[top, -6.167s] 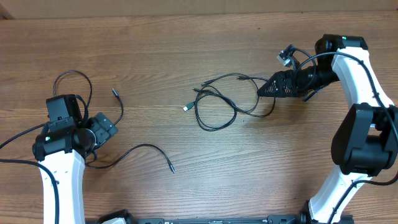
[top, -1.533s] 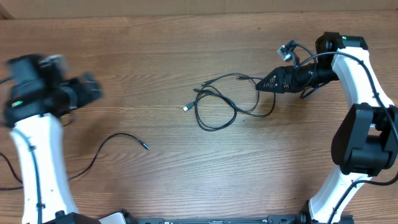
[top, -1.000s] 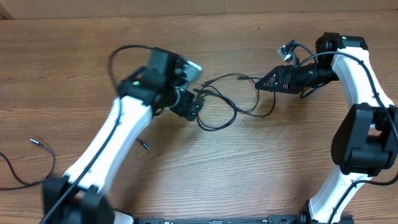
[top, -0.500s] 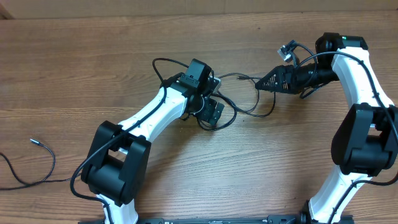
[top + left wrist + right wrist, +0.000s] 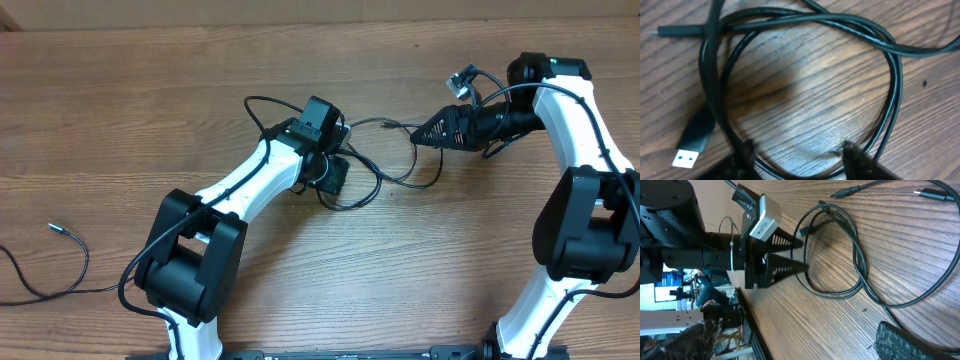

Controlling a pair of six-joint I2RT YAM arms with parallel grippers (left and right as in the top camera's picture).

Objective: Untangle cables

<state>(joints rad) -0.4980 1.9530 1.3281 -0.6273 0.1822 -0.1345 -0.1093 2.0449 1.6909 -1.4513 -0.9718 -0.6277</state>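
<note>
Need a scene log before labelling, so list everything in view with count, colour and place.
tangled cables: several strands, exact count unclear, black, looped at the table's centre
USB plug: one, black with blue insert, at the tangle's edge
loose cable: one, black, far left of the table, apart from the tangle
table: one, brown wood, under everything
left gripper: one, black, open, low over the tangle with strands between its fingers
right gripper: one, black, at the tangle's right side; open or shut unclear
left arm and right arm: two, white with black joints, left stretched to centre, right at the right edge
</note>
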